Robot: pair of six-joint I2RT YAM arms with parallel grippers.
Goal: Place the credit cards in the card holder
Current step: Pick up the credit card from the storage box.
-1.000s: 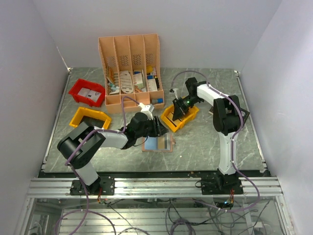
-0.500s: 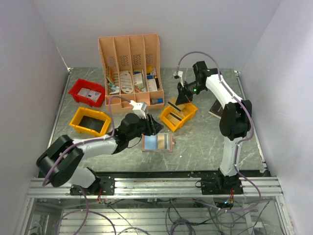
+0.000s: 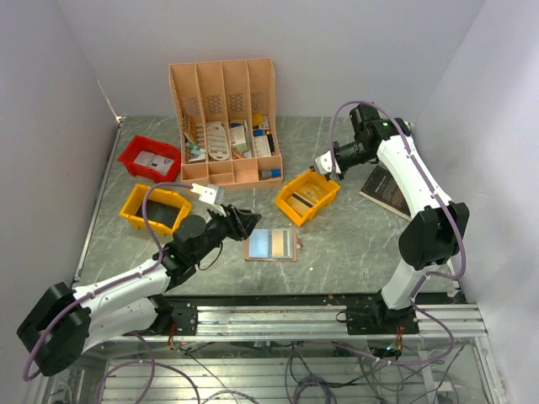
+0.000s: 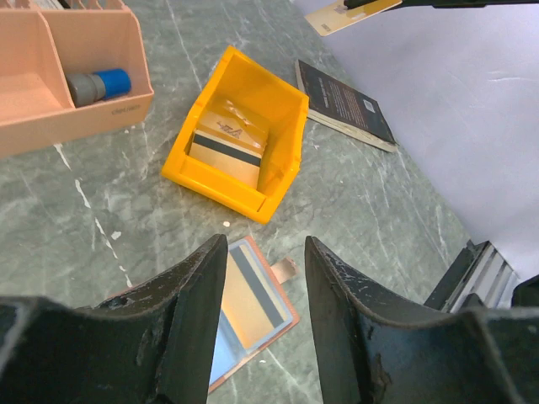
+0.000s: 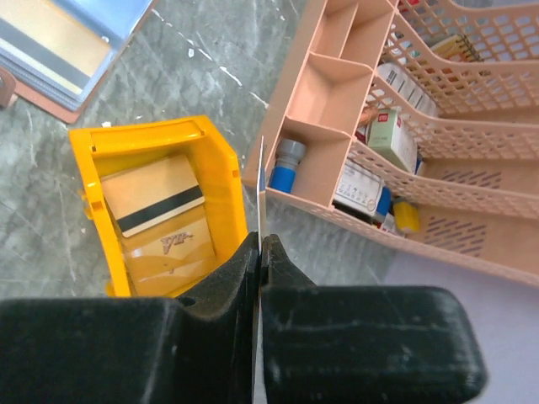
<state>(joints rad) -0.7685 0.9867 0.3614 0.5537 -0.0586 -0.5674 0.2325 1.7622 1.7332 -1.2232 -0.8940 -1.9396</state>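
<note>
Lying open and flat near the front middle of the surface [image 3: 362, 244], the card holder [image 3: 272, 245] is bordered by bare stone on its front and right sides, while the left gripper [image 3: 242, 222] is stationed just beside its left edge. Behind the holder and slightly to its right, a yellow bin [image 3: 295, 215] is set at an angle, with stacked cards [image 3: 308, 195] inside. A black book [image 3: 386, 189] is found near the right edge, a peach organiser [image 3: 223, 93] at the back, and a red bin [image 3: 141, 171] and a second yellow bin [image 3: 164, 194] along the left side. Open surface is left between the card holder and the book. From the left wrist view, the left gripper [image 4: 265, 248] is shown spread wide and holding nothing, the card holder [image 4: 248, 295] being framed between its fingers [image 4: 189, 311]; a tan striped card under one clear panel is made out there, which is only faintly seen from above. The right gripper [image 3: 324, 164] is held in the air behind the yellow bin. In the right wrist view it [image 5: 259, 244] is shown clamped on one credit card [image 5: 260, 189], seen edge-on as a thin pale line above the bin's rim [image 5: 143, 135]. That card's flat face [image 4: 349, 13] is caught only at the top of the left wrist view.
</note>
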